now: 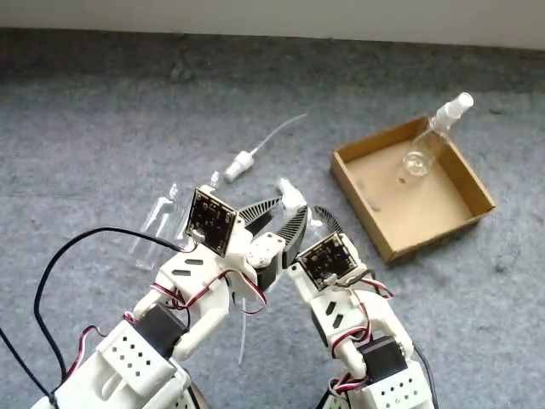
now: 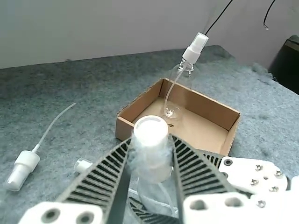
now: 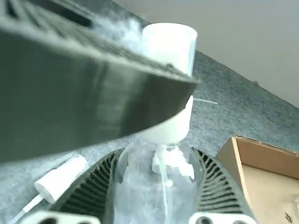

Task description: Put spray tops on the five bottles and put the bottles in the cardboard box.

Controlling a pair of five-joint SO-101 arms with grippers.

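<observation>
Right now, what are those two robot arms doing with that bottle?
The right gripper holds a clear bottle while the left gripper pinches a white spray top at its neck. One capped bottle is already in the cardboard box. A loose spray top and bare bottles lie on the carpet.

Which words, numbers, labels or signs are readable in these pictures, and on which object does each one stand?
None can be read.
The cardboard box has small dark marks on its floor, too small to read.
The bottle in the box and the loose spray top show no label.
</observation>
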